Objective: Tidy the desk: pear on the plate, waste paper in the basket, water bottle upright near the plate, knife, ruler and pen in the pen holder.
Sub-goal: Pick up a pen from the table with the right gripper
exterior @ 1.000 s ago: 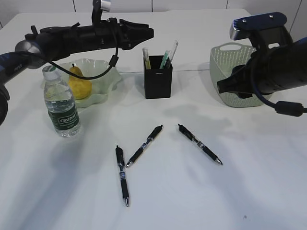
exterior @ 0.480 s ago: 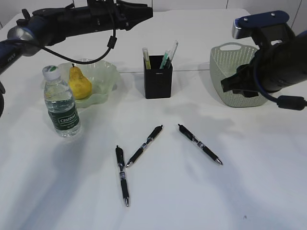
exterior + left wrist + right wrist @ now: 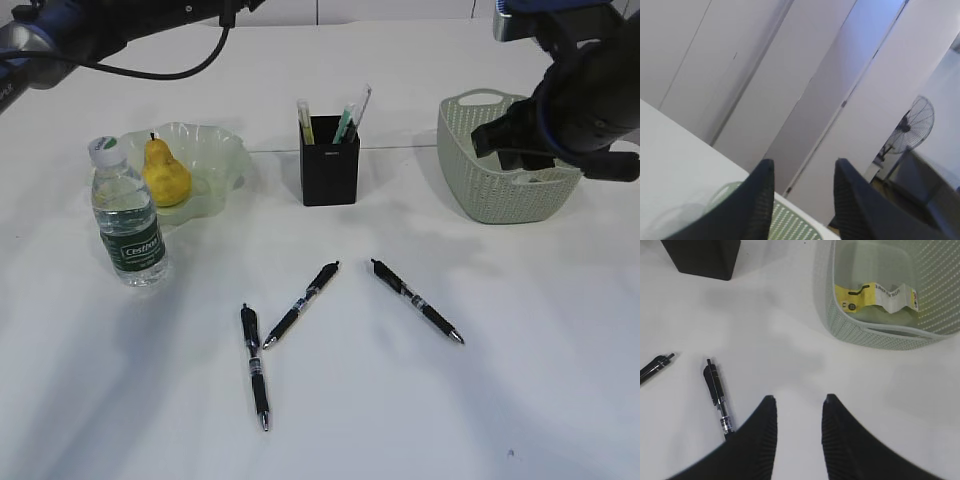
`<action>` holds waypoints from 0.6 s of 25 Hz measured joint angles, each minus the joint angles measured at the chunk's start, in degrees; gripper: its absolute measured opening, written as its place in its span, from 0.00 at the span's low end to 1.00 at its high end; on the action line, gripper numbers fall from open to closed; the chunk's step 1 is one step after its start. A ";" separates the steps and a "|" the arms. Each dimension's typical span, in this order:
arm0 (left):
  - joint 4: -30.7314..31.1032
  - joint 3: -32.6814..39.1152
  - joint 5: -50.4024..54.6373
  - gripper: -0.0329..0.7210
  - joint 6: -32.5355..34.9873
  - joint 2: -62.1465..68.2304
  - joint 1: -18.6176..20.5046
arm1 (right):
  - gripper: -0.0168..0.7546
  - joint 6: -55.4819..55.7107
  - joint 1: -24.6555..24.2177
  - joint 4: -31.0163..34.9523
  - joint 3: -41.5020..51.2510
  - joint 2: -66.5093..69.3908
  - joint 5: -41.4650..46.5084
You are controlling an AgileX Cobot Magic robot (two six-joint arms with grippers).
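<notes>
**Desk condition: three pens loose, other items placed**

The white desk (image 3: 420,420) carries all items. The yellow pear (image 3: 165,173) stands upright in the pale green ruffled plate (image 3: 225,160). The clear water bottle (image 3: 128,222), white-capped with a dark green label, stands upright just in front of the plate's left side. The square black pen holder (image 3: 329,172) stands mid-desk with several slim items upright inside. The sage green perforated basket (image 3: 470,170) stands at right; the crumpled yellow-and-white waste paper (image 3: 875,296) lies inside it. Three black pens lie flat on the desk in front: left (image 3: 255,366), middle (image 3: 301,303), right (image 3: 416,300).
</notes>
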 joint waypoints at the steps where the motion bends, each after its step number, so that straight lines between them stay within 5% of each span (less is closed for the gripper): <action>1: -0.39 0.00 0.00 0.42 -3.03 -0.34 0.00 | 0.36 0.00 0.00 0.00 -0.74 0.00 1.37; 10: -1.01 0.00 -1.66 0.40 -40.74 -1.93 0.00 | 0.36 -0.22 0.00 0.80 -7.96 0.00 14.32; 15: -1.01 0.00 -3.84 0.35 -52.44 -1.93 0.92 | 0.36 -0.43 0.00 3.34 -10.68 0.00 20.68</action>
